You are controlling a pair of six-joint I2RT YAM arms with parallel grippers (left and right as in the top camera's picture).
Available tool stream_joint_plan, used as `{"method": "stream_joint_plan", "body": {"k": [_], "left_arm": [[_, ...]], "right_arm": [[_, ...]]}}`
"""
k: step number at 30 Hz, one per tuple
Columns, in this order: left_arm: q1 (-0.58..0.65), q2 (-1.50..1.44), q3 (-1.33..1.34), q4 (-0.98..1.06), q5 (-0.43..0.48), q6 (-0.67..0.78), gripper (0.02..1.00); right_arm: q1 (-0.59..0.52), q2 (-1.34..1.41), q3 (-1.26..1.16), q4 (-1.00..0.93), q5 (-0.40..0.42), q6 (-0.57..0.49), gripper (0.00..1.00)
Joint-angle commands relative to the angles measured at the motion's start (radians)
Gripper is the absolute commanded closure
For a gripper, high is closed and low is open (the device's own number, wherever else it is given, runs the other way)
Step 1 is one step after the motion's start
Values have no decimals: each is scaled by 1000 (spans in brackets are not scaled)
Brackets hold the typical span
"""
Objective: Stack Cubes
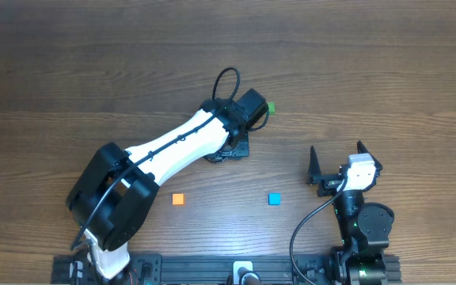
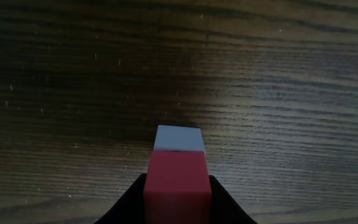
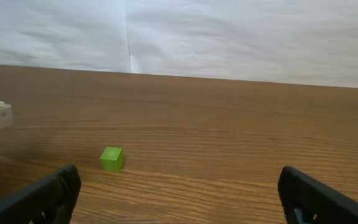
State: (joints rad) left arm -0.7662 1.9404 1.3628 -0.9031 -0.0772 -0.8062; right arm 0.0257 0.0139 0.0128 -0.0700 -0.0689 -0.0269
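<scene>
While left claw (image 2: pixel 177 179) grips red cube (image 2: pixel 176 186), mid-table (image 1: pixel 386 71)

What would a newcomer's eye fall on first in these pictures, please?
The left gripper clamping a red cube over the wooden table, a pale block just beyond it. Then the small loose cubes: orange cube and blue cube near the arm bases, green cube farther out.

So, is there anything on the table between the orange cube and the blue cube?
No. In the top view the stretch between the orange cube and the blue cube is bare wooden table.
</scene>
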Motion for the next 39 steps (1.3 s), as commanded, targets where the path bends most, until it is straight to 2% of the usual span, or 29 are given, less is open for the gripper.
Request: {"method": "stream_joint_plan", "body": {"k": [1,6,10,13,14,16,20,29,32,35,39], "left_arm": [[7,20,-7,3,13,-11,954],[7,20,-7,10,13,-11,790],[7,20,-7,14,13,-11,570],[8,20,-7,14,12,-14,327],[12,20,-7,19,13,-15,163],[16,19,-7,29,12,-18,71],[23,-35,-7,39,2,-16,20],[20,-303,-8,-18,-30,17,27],[-3,-376,-27,-71,-68,12,27],[-38,-468,-131,-77,-127,-17,27],[-43,-565,-293,-73,-130,-100,18]], "right_arm": [[-1,-7,-8,-1,10,3,7],[-1,-7,-8,-1,10,3,7],[-1,-7,-8,-1,11,3,9],[-1,-7,-8,-1,11,3,7],[-1,-7,-8,-1,10,3,9],[-1,-7,-8,-1,11,3,7],[-1,-7,-8,-1,10,3,9],[-1,-7,-8,-1,10,3,7],[-1,-7,-8,-1,10,3,9],[-1,-7,-8,-1,10,3,9],[-1,-7,-8,-1,10,3,7]]}}
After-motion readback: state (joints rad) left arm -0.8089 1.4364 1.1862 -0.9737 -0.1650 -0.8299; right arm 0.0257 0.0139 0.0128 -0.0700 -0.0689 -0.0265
